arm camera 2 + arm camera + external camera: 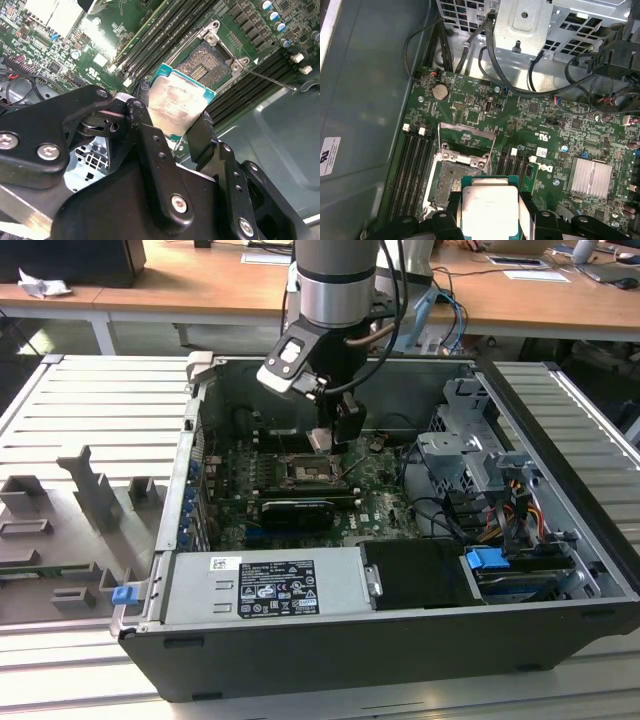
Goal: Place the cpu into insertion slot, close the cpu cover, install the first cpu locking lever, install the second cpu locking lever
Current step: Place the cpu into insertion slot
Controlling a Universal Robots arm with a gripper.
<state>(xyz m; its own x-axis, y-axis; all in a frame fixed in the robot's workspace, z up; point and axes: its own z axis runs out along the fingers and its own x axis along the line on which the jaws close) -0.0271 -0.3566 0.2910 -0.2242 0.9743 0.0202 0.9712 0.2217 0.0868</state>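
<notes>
**CPU in my grip, poised over the open socket**

My gripper is clamped on the cpu. One black finger presses on each of two opposite edges, and the pale metal top faces up towards both wrist views. I hold the chip clear above the board; it is not seated.

Just beyond the cpu lies the insertion slot, its dark pin field bare, and the chip overlaps the slot's near edge in both wrist views. The cpu cover is swung open, tilted up from the slot's far side. Long black memory slots run along both flanks of the socket.

Further out on the green motherboard I see a round coin battery and a ribbed silvery heatsink. A perforated metal drive cage stands past the board's edge.

In the exterior view my arm reaches down into the open computer case. A grey power supply sits along the case's near wall. The case lies on a slatted metal table.
</notes>
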